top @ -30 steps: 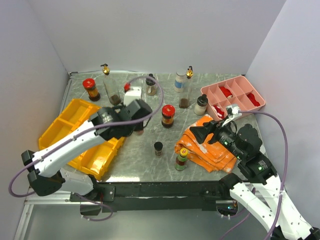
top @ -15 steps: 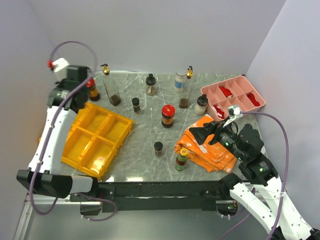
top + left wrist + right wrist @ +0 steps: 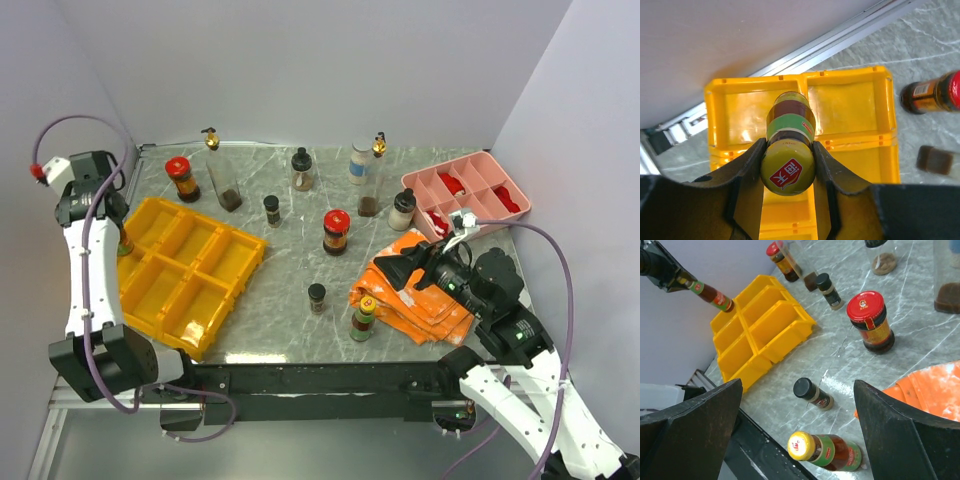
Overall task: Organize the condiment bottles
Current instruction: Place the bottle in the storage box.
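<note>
1. Top external: the left gripper (image 3: 118, 235) hangs at 9 o'clock of the table, over the far-left corner of the yellow bins (image 3: 190, 275). Its jaws are too small to read here. The right gripper (image 3: 393, 268) stands released at 4 o'clock, above the orange packets (image 3: 420, 295). A red-capped jar (image 3: 336, 231) stands near the centre, with a small black-capped bottle (image 3: 317, 296) at its 6 o'clock. A yellow-capped bottle (image 3: 364, 317) is just beside the packets' near edge. More bottles line the far edge from 11 to 1 o'clock. The pink tray (image 3: 465, 195) sits at 2 o'clock.
2. Left wrist: the jaws are clenched on a sauce bottle (image 3: 788, 165) just under its yellow cap. It is suspended above a bin compartment. A red-topped bottle (image 3: 932, 95) stands on the marble at 3 o'clock.
3. Right wrist: both fingers (image 3: 695, 430) are spread wide with nothing between them. The small black-capped bottle and the yellow-capped bottle stand below. At 10 o'clock the sauce bottle hangs tilted over the bins.
</note>
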Tool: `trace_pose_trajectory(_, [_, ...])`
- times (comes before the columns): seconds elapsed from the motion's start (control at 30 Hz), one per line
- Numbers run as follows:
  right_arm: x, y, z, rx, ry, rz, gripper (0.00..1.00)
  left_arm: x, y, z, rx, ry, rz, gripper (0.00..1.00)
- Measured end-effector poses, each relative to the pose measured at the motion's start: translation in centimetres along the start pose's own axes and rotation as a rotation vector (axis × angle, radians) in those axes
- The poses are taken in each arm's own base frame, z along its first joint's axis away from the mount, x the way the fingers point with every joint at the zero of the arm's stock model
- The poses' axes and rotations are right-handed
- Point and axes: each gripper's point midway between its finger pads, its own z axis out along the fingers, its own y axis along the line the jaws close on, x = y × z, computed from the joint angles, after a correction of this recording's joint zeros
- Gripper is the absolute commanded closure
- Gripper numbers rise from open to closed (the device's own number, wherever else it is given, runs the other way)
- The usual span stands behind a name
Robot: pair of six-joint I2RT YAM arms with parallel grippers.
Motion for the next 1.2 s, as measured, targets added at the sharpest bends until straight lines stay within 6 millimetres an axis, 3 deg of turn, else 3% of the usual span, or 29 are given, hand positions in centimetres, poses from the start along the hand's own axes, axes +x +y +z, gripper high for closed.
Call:
trace_pose_trajectory(0.2, [0.1,0.1,0.2,-0.004,0.009,0.007,0.0,0.0,1.6,2.0,-0.013,0.01,-0.093,0.99])
trace_pose_trajectory(0.37, [0.0,0.2,0.2,-0.009,0.001,0.005,0.0,2.3,2.0,3.1,-0.021,0.071,-0.088,0.99])
trace_pose_trajectory(0.57, [0.0,0.2,0.2,-0.01,0.0,0.005,0.0,3.7,2.6,4.2,-0.038,0.096,-0.102,0.99])
trace_pose_trajectory(0.77, [-0.1,0.2,0.1,-0.011,-0.003,0.003,0.0,5.0,3.4,5.7,-0.029,0.15,-0.138,0.71])
trace_pose_trajectory(0.8, [-0.1,0.2,0.1,-0.011,-0.003,0.003,0.0,5.1,3.3,6.1,-0.024,0.16,-0.141,0.58])
trace_pose_trajectory(0.87, [-0.1,0.2,0.0,-0.012,-0.006,0.002,0.0,5.1,3.3,6.6,-0.022,0.166,-0.14,0.44])
trace_pose_trajectory(1.2, [0.1,0.1,-0.2,-0.006,-0.002,0.004,0.0,4.0,2.1,7.3,0.037,0.14,-0.132,0.14])
